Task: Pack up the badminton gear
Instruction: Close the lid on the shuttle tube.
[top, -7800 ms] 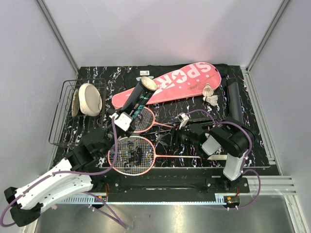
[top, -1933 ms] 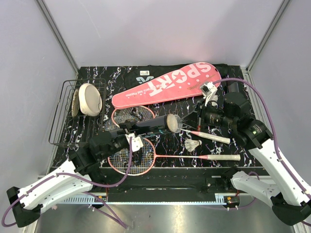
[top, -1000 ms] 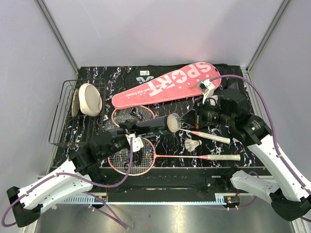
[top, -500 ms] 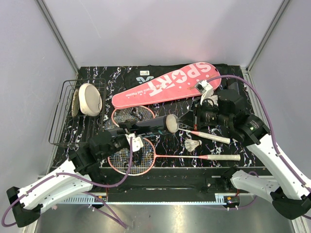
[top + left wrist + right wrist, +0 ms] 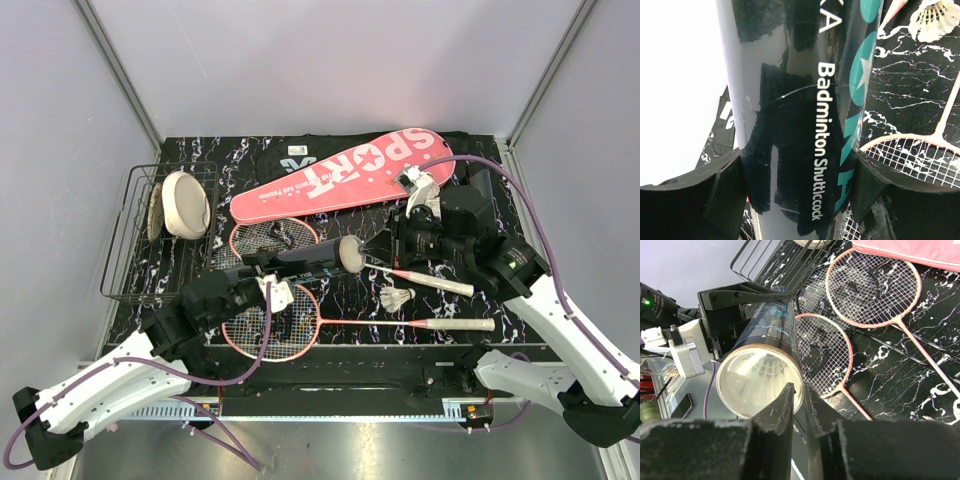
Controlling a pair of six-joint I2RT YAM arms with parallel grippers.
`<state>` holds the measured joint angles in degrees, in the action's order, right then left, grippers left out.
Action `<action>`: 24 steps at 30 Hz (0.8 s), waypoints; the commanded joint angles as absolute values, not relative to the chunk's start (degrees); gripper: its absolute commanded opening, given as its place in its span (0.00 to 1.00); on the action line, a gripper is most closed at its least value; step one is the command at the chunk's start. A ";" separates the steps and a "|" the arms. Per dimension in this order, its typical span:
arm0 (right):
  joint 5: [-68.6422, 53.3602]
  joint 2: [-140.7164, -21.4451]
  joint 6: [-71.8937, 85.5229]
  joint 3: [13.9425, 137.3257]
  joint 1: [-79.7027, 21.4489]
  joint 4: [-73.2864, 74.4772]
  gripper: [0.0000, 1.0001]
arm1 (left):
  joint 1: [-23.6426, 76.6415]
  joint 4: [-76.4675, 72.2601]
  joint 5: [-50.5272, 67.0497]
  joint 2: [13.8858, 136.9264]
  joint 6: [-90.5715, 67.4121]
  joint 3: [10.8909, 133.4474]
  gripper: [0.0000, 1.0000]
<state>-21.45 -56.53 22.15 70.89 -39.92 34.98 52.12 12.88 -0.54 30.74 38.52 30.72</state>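
Observation:
My left gripper [image 5: 262, 268] is shut on the dark tube [image 5: 305, 258], holding it level above the rackets. The tube [image 5: 800, 115] fills the left wrist view between both fingers. Its open mouth [image 5: 760, 382] faces my right gripper [image 5: 799, 389], and white feathers of a shuttlecock show inside. The right gripper [image 5: 377, 247] sits at that mouth, jaws slightly apart with nothing between them. Three shuttlecocks lie on the table. Two pink rackets [image 5: 270, 325] [image 5: 272, 240] lie below the tube. The pink case [image 5: 345, 175] rests on the black bag [image 5: 290, 155].
A black wire basket [image 5: 130, 250] with a cream disc [image 5: 185, 203] stands at the left edge of the mat. The racket handles [image 5: 455, 324] reach to the right under my right arm. A dark tube-like object [image 5: 482, 185] lies at the right rear.
My right gripper has moved up to the tube's mouth and its jaws have nearly closed. The left gripper and the tube have moved lower, and the tube has turned level.

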 commanded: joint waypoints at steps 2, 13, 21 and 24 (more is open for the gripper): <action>-18.38 -58.36 21.54 73.12 -42.97 35.24 0.25 | 52.47 5.45 1.58 30.23 38.32 33.40 0.00; -12.23 -59.85 20.66 74.44 -46.76 37.44 0.46 | 52.38 5.27 1.49 30.32 37.88 33.66 0.00; -9.31 -59.86 20.65 75.24 -47.81 38.59 0.53 | 52.47 5.19 1.41 30.15 37.79 33.66 0.00; -8.97 -59.06 21.18 74.97 -47.81 37.97 0.55 | 52.38 5.18 1.23 30.06 37.88 33.49 0.00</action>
